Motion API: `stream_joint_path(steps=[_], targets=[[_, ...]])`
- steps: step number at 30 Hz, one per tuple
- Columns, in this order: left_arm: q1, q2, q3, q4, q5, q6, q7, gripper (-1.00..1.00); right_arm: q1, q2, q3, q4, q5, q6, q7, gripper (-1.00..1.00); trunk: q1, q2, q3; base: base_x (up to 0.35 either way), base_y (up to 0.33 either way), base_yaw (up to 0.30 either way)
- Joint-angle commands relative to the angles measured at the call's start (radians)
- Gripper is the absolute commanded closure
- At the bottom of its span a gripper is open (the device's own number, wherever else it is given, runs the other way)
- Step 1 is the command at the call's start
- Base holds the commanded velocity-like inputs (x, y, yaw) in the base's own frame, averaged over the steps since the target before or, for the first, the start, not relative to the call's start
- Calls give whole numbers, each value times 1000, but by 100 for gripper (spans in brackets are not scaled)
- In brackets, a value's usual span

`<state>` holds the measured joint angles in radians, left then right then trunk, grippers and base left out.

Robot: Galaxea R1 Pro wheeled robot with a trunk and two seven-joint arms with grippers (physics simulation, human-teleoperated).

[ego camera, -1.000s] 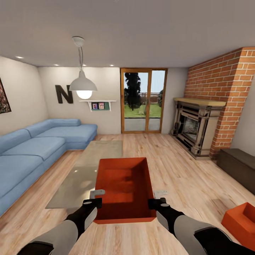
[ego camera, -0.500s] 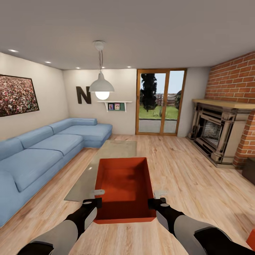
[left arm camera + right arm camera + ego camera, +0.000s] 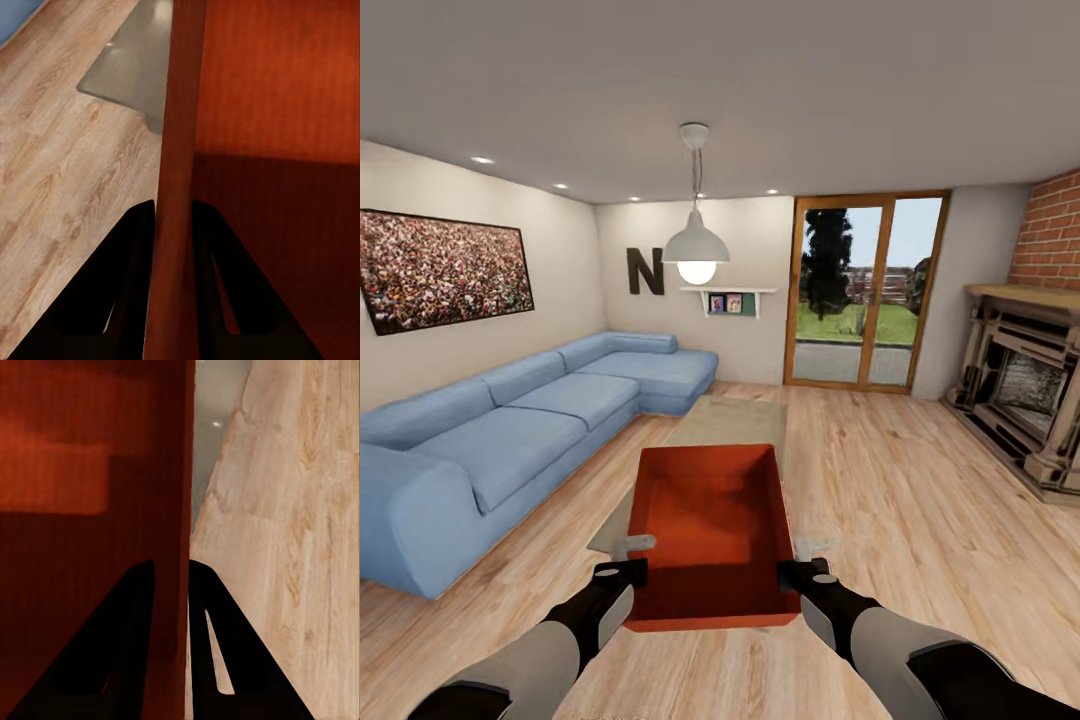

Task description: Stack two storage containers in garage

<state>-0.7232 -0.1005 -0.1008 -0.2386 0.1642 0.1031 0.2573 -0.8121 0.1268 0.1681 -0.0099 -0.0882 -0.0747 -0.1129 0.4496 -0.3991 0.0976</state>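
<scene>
The storage container (image 3: 712,535) looks like smooth, matt orange-red plastic, its walls plain and unmarked; in the left wrist view its wall (image 3: 174,187) shows a faint fine grain. The fingers (image 3: 131,277) clamped on that wall are matt black, as are those (image 3: 127,637) in the right wrist view. The floor (image 3: 920,520) is light wood plank with visible grain and a soft sheen. Just beyond the container, the low table (image 3: 725,425) has a glossy, glass-like top. The sofa (image 3: 510,440) beside it appears as soft matt blue cloth.
</scene>
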Motion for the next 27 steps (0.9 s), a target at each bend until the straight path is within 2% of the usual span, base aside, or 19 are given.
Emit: stream_joint_path(steps=[1, 27], targets=[[-1, 27, 79, -9, -12, 7, 13, 100, 1, 0, -20, 2, -8, -2, -2, 100, 0, -1, 0, 0, 0, 298], [-1, 37, 78, -5, -11, 7, 13, 100, 1, 1, -21, 4, -8, -2, -2, 100, 0, -1, 14, 0, 0, 298]])
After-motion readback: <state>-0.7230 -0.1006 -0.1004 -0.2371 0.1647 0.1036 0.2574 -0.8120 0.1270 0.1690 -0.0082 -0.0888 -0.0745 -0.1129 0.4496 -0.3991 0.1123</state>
